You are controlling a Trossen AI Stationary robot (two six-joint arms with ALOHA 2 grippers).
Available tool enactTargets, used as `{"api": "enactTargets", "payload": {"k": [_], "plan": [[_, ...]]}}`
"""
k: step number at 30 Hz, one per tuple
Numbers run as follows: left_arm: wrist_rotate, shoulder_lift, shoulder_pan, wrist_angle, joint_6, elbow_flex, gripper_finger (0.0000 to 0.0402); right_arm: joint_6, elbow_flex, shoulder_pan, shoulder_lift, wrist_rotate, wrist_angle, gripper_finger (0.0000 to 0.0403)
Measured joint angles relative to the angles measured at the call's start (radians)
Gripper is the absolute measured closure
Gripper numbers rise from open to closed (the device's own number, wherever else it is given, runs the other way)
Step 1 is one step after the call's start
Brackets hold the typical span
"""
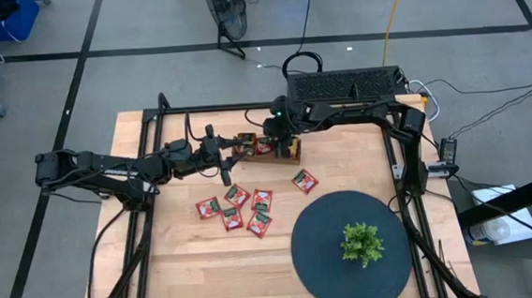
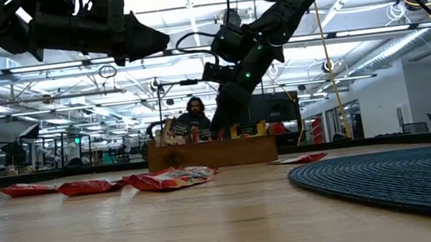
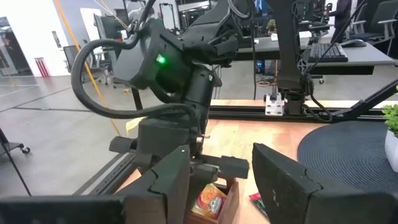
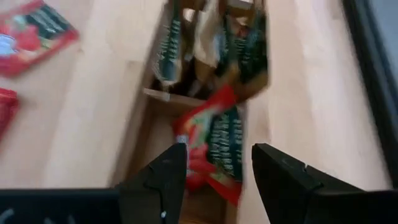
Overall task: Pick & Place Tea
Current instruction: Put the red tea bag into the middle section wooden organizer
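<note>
High view: sachets (image 1: 235, 207) scattered on the worktop (image 1: 180, 268), others in the tray (image 1: 266, 147); left gripper (image 1: 227, 175) beside it. Right wrist view: right gripper (image 4: 214, 180), fingers parted and empty, above red sachets in a compartment. Left wrist view: fingers parted, holding nothing.

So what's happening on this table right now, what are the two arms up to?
Both arms are at the wooden tray near the table's far edge. The right gripper hangs open over a compartment that already holds red tea sachets, gripping nothing. The left gripper is open and empty beside the tray. Six red sachets lie loose on the table. A dark round mat carries a small green plant.
</note>
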State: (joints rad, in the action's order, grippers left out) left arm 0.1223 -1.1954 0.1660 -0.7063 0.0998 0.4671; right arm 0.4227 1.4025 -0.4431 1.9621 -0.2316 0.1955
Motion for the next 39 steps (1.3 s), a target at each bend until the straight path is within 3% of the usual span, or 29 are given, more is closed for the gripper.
{"api": "enactTargets", "payload": {"k": [5, 17, 22, 30, 39], "plan": [[0.000, 0.000, 0.000, 0.000, 0.000, 0.000, 0.0231, -0.017, 0.000, 0.000, 0.000, -0.011, -0.002, 0.0247], [-0.001, 0.000, 0.000, 0.000, 0.000, 0.000, 0.0241, -0.008, -0.002, 0.000, 0.000, -0.036, 0.006, 0.0388], [-0.001, 0.000, 0.000, 0.000, 0.000, 0.000, 0.0230, -0.011, -0.002, 0.012, -0.003, -0.014, 0.008, 0.0401], [-0.001, 0.000, 0.000, 0.000, 0.000, 0.000, 0.0223, -0.145, -0.002, 0.088, -0.024, 0.257, 0.017, 0.0403], [-0.001, 0.000, 0.000, 0.000, 0.000, 0.000, 0.0238, -0.159, -0.003, 0.167, -0.024, 0.571, 0.021, 0.0403]]}}
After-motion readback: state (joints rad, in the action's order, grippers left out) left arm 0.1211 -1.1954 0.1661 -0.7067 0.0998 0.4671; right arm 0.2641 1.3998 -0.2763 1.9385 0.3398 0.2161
